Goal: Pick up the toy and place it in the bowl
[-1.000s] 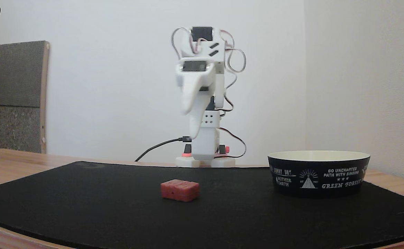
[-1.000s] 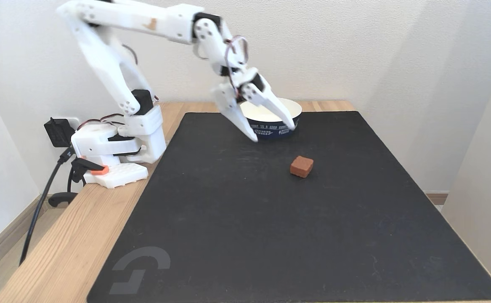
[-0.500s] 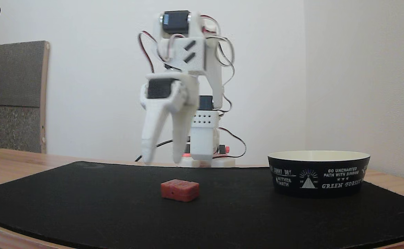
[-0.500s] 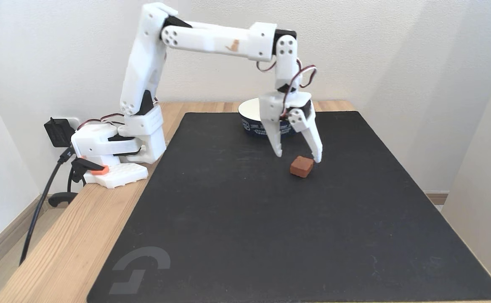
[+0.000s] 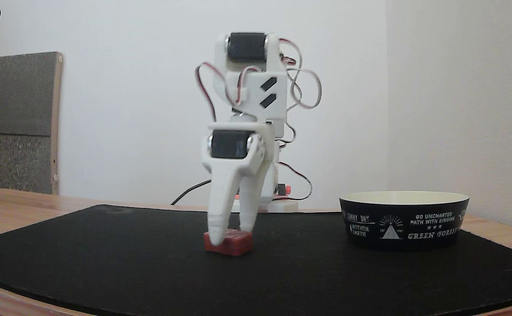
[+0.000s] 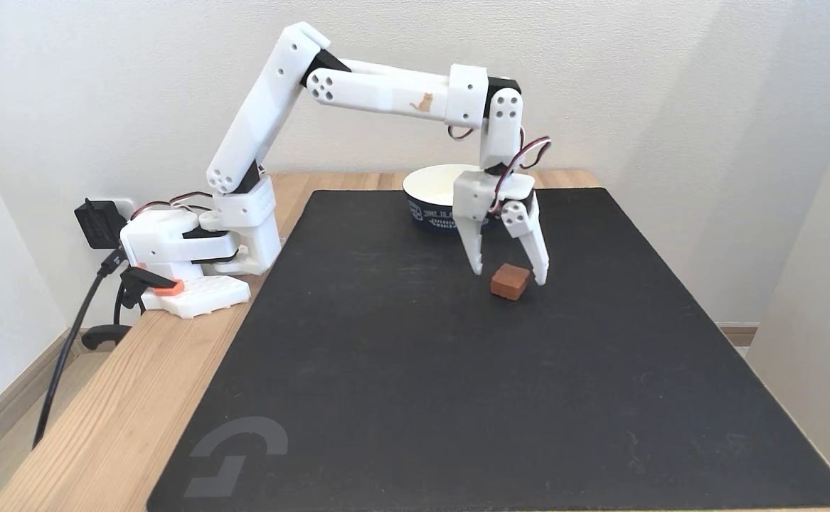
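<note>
Bare mat surrounds the toy; the bowl stands well apart behind.

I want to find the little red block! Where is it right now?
The toy lies on the black mat, between the open gripper fingers and in front of the bowl in this fixed view.

From my side camera I see the toy lying on the mat, with the gripper straddling it, one finger on each side, and the bowl behind both toward the wall. My low camera puts the toy left of the bowl, well apart, both on the mat, one finger in front of the toy and the other behind it. The arm's base stands on the table off the mat's left edge.
</note>
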Controlling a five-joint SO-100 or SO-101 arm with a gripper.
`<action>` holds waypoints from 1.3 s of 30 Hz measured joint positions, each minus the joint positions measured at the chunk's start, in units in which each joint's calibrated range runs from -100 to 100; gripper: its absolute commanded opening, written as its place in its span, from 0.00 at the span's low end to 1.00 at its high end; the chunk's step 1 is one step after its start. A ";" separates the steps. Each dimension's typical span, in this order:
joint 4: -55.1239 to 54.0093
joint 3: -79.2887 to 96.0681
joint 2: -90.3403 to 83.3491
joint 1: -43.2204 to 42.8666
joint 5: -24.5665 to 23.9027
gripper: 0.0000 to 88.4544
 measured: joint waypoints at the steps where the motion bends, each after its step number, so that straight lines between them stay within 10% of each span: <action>1: -0.17 -0.09 0.33 0.08 0.00 0.36; 14: -3.21 -0.47 3.33 2.16 -0.10 0.34; 22: -4.14 -0.85 3.33 2.41 0.00 0.04; 39: -3.46 -1.04 -4.75 1.66 1.08 0.02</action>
